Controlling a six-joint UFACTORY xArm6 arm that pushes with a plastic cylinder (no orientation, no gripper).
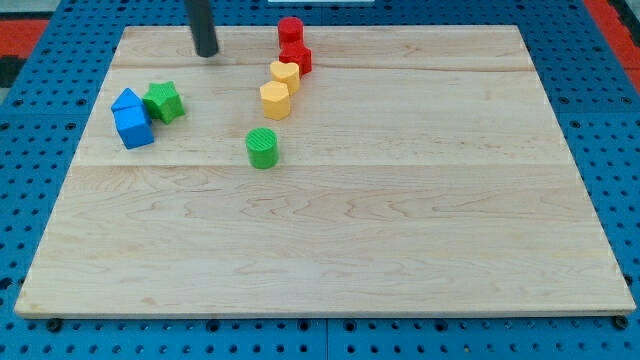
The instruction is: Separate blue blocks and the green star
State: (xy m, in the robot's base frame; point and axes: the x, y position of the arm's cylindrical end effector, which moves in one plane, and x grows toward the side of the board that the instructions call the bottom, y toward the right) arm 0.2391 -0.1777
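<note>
Only one camera view here, so this is all from that.

My tip (206, 54), the bottom end of the straight dark rod, sits near the view's top on the pale wooden board (400, 250), up and to the right of the blue/green cluster and well apart from it. It's just a plain rod, nothing to spread or pinch, and it's not touching any block.

The task's stuff is bunched at the view's left: two blue blocks, a smaller blue block (126, 101) tucked right behind a bigger blue cube-ish block (134, 128), and the green star-shaped block (163, 101) just to their right. The star looks like it's touching or nearly touching the blues; I can't tell for sure if there's a gap.

So progress-wise I'd say basically nothing's done yet. The star and blues are still one clump. What's left: get the tip down between them or alongside the star and shove it away towards the view's right or top, leaving the blues put.

Other things around: a green cylinder (262, 148) nearer the middle, two yellow blocks (276, 100) (285, 74) and two red blocks (295, 56) (290, 29) lined up towards the view's top. Pushing the star rightwards could run it into the yellow ones, I reckon.
</note>
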